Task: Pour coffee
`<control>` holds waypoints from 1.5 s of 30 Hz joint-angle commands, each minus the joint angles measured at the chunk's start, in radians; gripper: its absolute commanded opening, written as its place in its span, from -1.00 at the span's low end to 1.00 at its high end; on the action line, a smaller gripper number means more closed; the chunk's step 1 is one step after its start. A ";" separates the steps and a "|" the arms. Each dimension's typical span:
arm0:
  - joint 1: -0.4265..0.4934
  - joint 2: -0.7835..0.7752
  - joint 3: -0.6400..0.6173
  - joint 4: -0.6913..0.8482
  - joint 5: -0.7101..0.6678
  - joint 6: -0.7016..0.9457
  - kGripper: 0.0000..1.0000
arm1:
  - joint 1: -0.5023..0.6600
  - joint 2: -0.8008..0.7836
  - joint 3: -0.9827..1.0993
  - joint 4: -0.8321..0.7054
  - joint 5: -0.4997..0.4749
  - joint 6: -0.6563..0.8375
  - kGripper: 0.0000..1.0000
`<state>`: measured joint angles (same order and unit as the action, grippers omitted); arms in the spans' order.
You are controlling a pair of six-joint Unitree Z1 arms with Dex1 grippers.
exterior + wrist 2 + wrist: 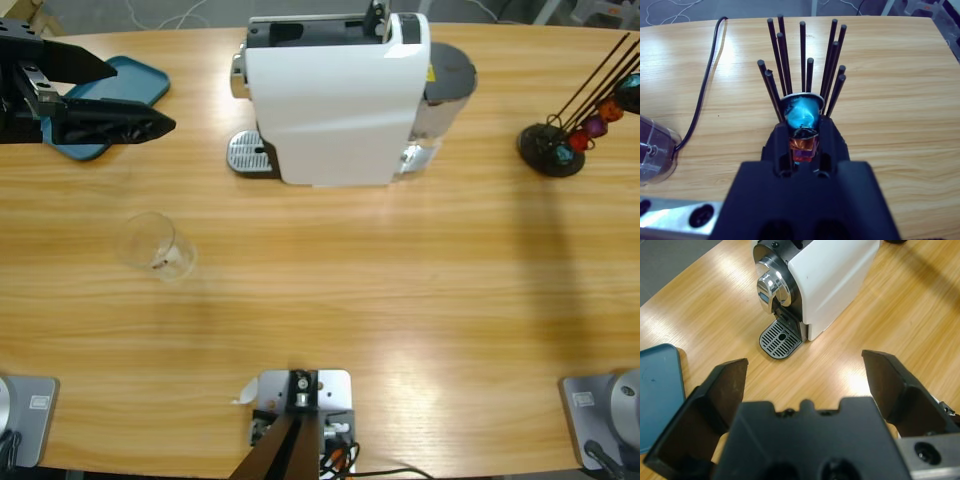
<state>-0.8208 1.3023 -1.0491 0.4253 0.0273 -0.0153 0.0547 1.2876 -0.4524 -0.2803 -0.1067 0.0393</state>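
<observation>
While the glass tumbler [155,245] stands at 8 o'clock from the coffee machine [335,95], well apart, any coffee in it is too faint to confirm. Judged best: carry it upright to the drip grate [781,339]. Left gripper [150,123] hovers at 12 o'clock of the tumbler over the blue tray [120,85], jaws spread wide, empty. Right gripper [802,142]: jaws closed on a capsule, hard against the capsule rack [802,75].

Coffee [160,264]: thin amber dregs in upright clear glass [152,245], table's left.
</observation>
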 commanded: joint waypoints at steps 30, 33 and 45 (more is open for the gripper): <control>-0.029 0.020 0.075 -0.007 -0.006 -0.025 1.00 | 0.138 -0.289 -0.304 0.445 -0.023 -0.039 -1.00; -0.029 -0.001 0.081 -0.005 -0.004 -0.025 1.00 | 0.247 -0.282 -0.323 0.472 0.174 -0.116 -1.00; -0.028 -0.175 0.157 0.068 0.058 -0.022 0.98 | 0.728 0.169 -0.736 0.590 0.341 -0.449 -1.00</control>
<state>-0.8420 1.2242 -0.9547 0.4542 0.0432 -0.0272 0.6584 1.1751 -0.9795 0.2446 0.1599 -0.2941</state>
